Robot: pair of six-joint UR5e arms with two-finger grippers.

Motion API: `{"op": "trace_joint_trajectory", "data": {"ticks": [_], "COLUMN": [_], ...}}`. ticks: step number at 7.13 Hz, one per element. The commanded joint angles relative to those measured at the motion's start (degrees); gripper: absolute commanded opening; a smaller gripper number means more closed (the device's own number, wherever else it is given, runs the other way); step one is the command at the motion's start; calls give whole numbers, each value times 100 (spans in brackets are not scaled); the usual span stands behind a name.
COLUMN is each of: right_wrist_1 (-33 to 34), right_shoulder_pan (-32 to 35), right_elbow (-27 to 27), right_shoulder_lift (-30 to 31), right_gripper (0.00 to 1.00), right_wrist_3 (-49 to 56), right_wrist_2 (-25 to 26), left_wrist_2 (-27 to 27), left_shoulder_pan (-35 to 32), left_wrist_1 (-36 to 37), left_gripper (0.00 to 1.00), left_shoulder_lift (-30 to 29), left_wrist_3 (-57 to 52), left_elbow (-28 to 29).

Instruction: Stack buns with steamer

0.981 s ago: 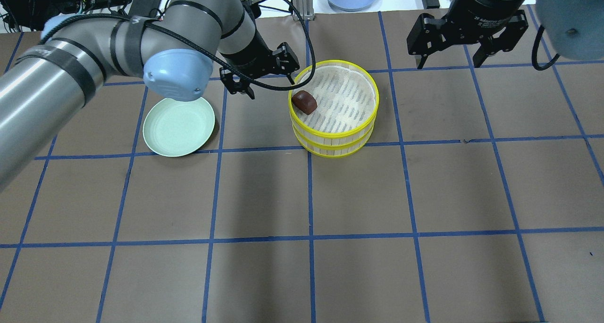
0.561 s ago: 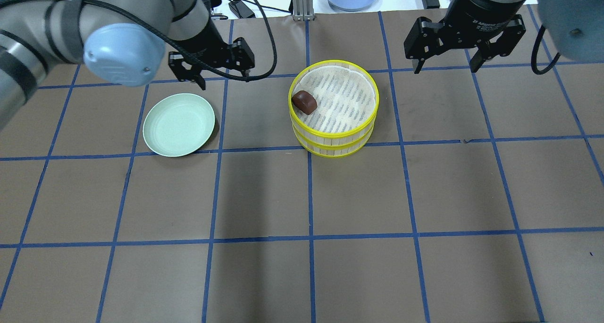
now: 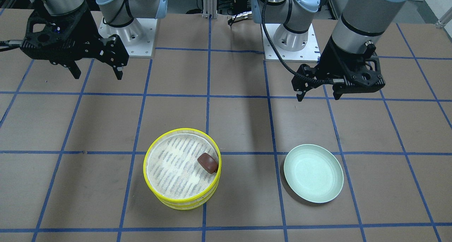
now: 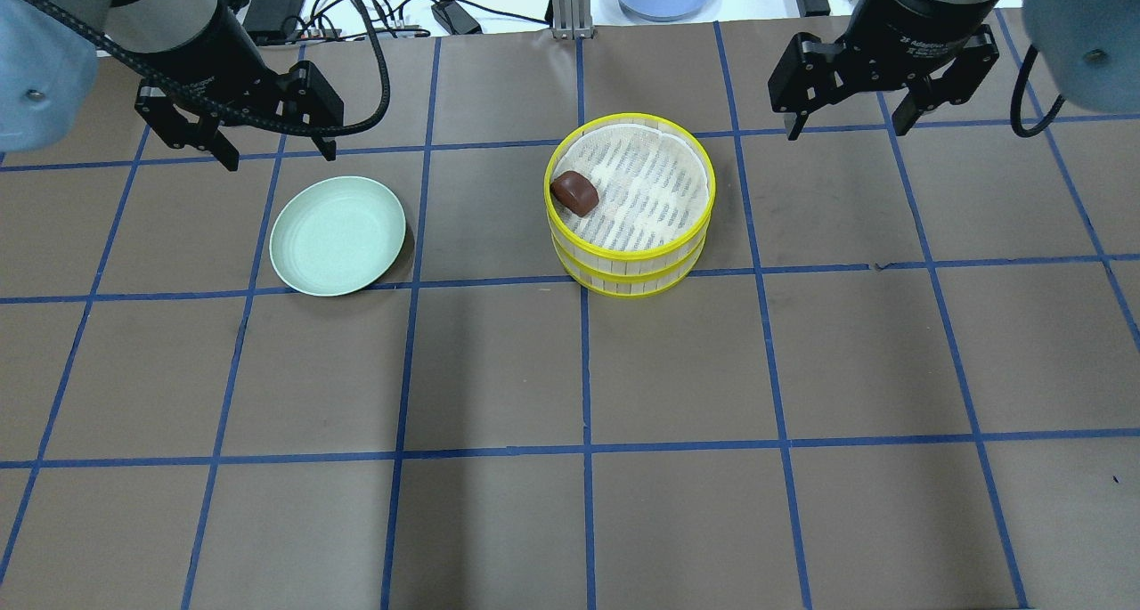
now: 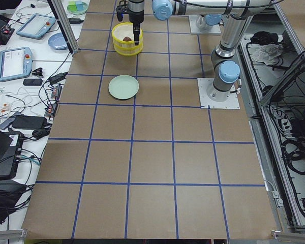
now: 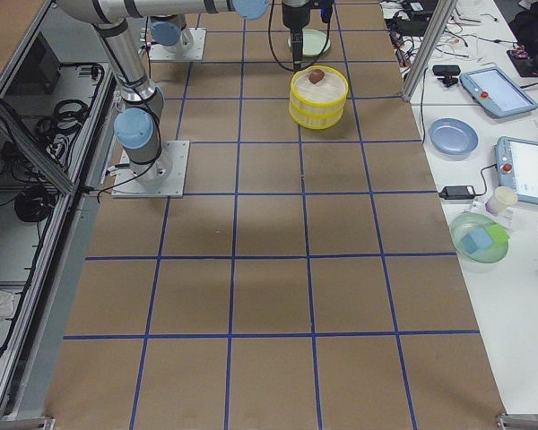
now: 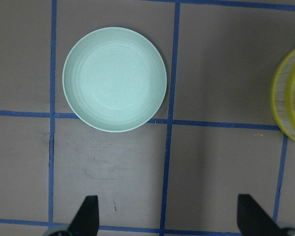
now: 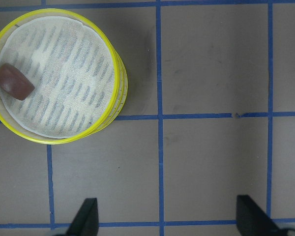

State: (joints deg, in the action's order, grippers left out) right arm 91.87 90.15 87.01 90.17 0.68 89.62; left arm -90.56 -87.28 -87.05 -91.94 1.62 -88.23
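Brown blue-taped tabletop point(image 4: 570, 370), yellow-rimmed round steamer tiers point(image 4: 629, 255) stacked mid-table, dark reddish-brown oval bun point(image 4: 574, 192) in the top one, left gripper point(image 4: 280, 160) and right gripper point(image 4: 846, 132) spread wide holding nothing, so looks pretty much done.

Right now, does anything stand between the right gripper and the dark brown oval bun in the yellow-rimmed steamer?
Nothing visible does. The dark reddish-brown oval bun lies uncovered in the top tier of the round yellow-rimmed steamer. The right gripper hangs open beside it, with only the brown table between.
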Motion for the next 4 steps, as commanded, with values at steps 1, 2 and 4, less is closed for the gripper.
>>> {"op": "trace_joint_trajectory", "data": {"ticks": [1,2,4], "right_wrist_1": [-2,23,93], "right_shoulder_pan": [2,-6,-6], "right_elbow": [0,9,9], "right_shoulder_lift": [1,1,-17], "right_gripper": [100,100,100], "right_wrist_3": [449,450,415], "right_wrist_2": [11,2,-41], "left_wrist_2": [-6,29,38], "left_shoulder_pan": [9,9,1], "left_wrist_1": [-58,12,12], "left_gripper": [100,100,100], "left_shoulder_lift": [45,36,88], "left_wrist_3": [-4,-4,-4], "left_elbow": [-132,-211,-212]}}
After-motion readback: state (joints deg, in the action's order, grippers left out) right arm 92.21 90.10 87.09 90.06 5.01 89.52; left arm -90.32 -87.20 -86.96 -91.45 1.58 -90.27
